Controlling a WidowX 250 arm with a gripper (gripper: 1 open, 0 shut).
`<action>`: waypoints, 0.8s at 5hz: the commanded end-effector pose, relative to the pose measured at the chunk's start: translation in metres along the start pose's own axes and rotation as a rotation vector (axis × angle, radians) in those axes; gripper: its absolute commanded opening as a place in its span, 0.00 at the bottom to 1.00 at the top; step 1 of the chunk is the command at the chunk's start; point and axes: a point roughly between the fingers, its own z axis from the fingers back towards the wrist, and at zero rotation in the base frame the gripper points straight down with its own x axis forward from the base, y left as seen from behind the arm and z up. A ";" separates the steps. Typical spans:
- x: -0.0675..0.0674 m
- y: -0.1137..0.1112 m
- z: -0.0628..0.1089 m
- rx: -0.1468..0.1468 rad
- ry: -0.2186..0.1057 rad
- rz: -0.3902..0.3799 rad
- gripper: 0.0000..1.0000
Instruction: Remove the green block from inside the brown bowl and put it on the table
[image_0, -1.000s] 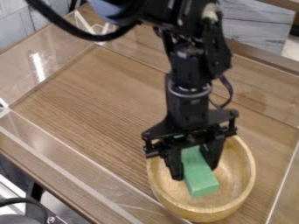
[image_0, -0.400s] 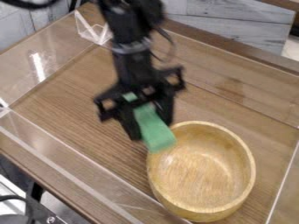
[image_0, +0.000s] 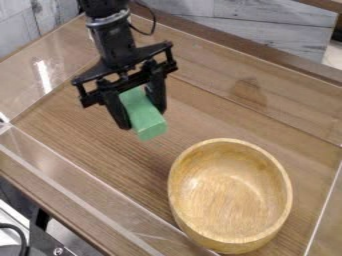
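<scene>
Claw (image_0: 130, 97) clamped on green block (image_0: 143, 115) — tilted (above table (image_0: 241, 95)).

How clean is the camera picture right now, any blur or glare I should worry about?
Camera view: soft overall, the claw slightly blurred, though the green block it grips reads clearly. Pale glare streaks the clear wall at left and a faint sheen lies on the table. The bowl is evenly lit, with soft shade under its near rim.

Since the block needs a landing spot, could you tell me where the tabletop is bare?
The table is bare between the hand, shut on the green block, and the far acrylic wall, and also left of the brown bowl toward the near wall. Only the bowl's near-right corner is taken.
</scene>
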 end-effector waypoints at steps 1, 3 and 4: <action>0.013 -0.004 0.009 -0.038 -0.030 -0.023 0.00; 0.019 -0.004 0.004 -0.048 -0.012 -0.078 0.00; 0.022 -0.005 0.002 -0.053 -0.004 -0.109 0.00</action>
